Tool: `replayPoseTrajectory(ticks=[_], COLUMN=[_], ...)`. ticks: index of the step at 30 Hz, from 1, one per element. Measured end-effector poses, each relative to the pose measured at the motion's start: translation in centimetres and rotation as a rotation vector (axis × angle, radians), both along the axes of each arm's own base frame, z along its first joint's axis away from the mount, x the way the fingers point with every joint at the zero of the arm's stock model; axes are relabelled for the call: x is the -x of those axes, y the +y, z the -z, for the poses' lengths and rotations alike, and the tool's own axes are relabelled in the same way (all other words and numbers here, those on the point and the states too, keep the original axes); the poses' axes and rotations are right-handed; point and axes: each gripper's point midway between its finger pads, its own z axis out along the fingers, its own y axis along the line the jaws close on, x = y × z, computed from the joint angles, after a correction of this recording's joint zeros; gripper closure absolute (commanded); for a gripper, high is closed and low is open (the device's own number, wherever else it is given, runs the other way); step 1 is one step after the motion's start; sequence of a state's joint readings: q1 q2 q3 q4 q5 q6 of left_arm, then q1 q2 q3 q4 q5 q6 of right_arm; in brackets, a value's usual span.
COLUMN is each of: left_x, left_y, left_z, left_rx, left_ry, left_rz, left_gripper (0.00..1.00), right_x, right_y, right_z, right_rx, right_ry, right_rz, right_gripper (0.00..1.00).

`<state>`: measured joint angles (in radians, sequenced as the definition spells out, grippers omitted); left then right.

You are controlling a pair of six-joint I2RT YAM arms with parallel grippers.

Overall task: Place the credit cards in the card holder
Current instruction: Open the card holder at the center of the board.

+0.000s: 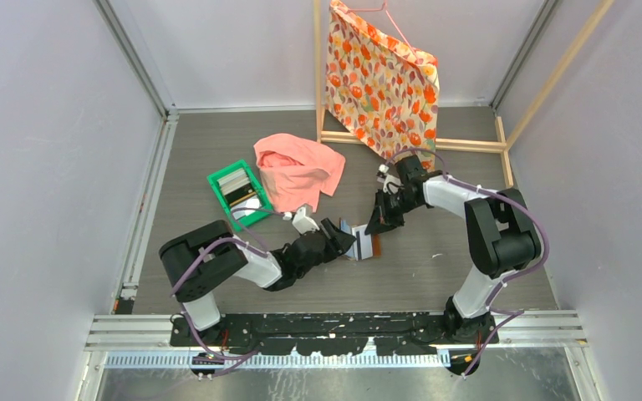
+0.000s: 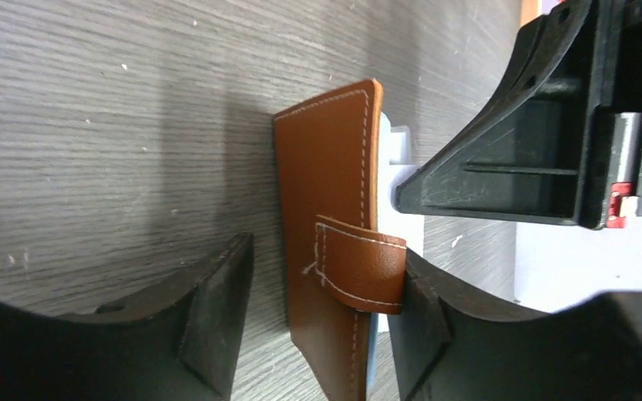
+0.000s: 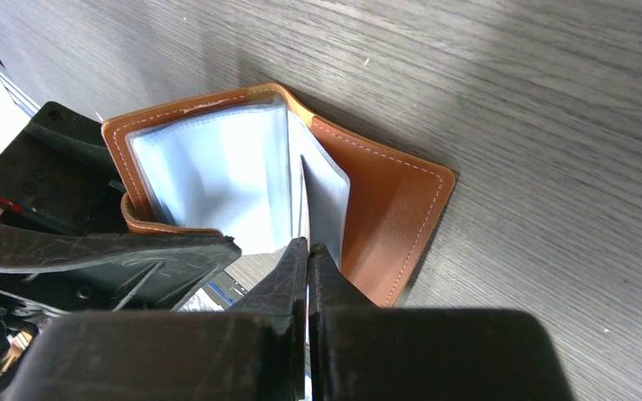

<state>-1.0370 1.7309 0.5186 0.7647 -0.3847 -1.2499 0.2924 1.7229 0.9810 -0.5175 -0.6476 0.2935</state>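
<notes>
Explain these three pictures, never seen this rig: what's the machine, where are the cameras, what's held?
Two black robot arms are bolted at the near edge of a grey wood-grain table, each ending in a two-finger gripper. The wide picture looks down from above and behind; the other two come from wrist cameras. On the table: a green plastic tray holding small flat cards, a crumpled pink cloth and an open brown leather folding wallet. A floral cloth hangs behind. The left gripper stands open astride the wallet's cover. The right gripper is shut, pinching one pale grey pocket leaf.
</notes>
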Motion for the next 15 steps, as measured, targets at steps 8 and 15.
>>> replayPoseTrajectory(ticks=[8,15], left_x=[-0.7,-0.5], left_y=[3.1,6.1], left_z=[-1.5,-2.6], left_rx=[0.045,-0.076], left_ry=[-0.009,-0.039], left_rz=[-0.013,0.033], left_gripper=[0.0,0.0], right_x=[-0.5,-0.4], right_y=[0.5,1.5], right_z=[0.0,-0.1], right_rx=[0.002,0.021], right_ry=[0.001,-0.027], right_rz=[-0.015,-0.055], right_gripper=[0.99,0.99])
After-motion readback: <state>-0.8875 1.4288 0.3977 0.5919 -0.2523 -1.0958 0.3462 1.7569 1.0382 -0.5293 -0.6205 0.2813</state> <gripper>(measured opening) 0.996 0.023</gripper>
